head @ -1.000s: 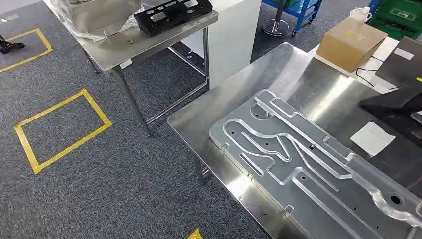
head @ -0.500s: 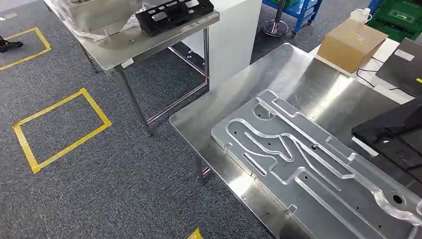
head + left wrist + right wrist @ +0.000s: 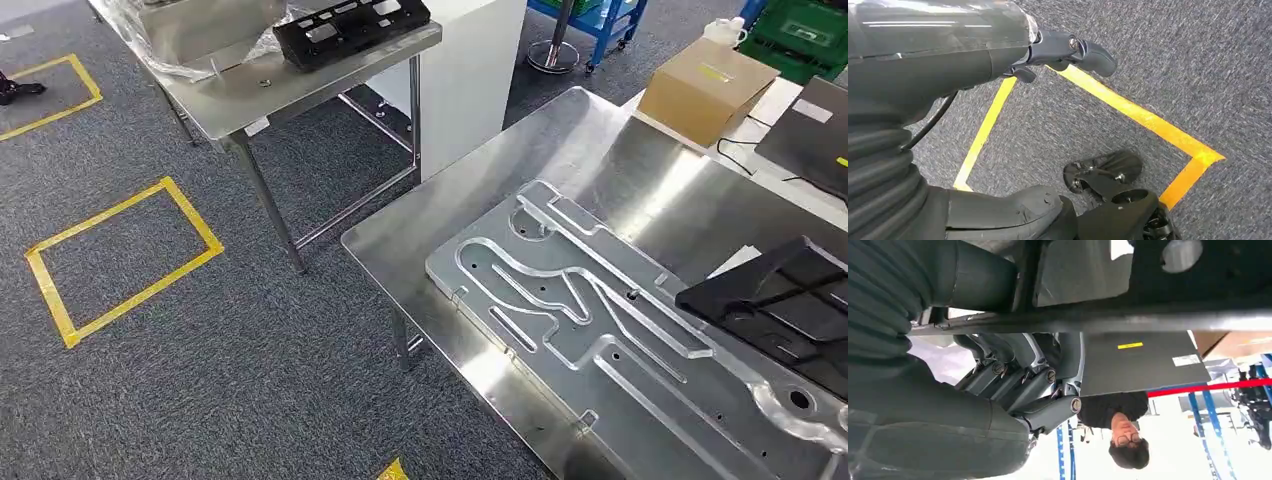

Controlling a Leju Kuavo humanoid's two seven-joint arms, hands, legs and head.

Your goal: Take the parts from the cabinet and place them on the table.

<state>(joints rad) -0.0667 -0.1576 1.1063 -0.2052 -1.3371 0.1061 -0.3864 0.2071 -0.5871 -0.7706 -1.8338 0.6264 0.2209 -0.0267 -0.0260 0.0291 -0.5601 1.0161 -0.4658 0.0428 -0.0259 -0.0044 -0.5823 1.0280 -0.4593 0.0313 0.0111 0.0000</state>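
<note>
Steel worktop [image 3: 600,160] takes up the right half of the head view, standing on grey carpet [image 3: 200,380]. Big machined aluminium plate [image 3: 600,340] with milled channels lies flat on it, running diagonally toward the near right corner.

Black part [image 3: 780,300], a flat ribbed panel, sits over the plate's far right side at the frame edge, tilted, with one corner low near the plate; can't tell if it touches. White paper sheet [image 3: 735,262] pokes out from behind it on the worktop.

Right hand [image 3: 1018,375] grips the black part from underneath: in the right wrist view the fingers are curled against the panel's rail.

Left hand [image 3: 1068,50] hangs over the carpet and a yellow tape outline [image 3: 1143,120], fingers curled in, nothing in them.

Second steel table [image 3: 300,80] stands far left, carrying another black part [image 3: 350,25] and a plastic-wrapped metal box [image 3: 200,30]. Cardboard box [image 3: 705,85] sits beyond the worktop's far corner. Yellow tape square [image 3: 120,255] marks the floor at left. A person [image 3: 1120,425] stands in the background of the right wrist view.
</note>
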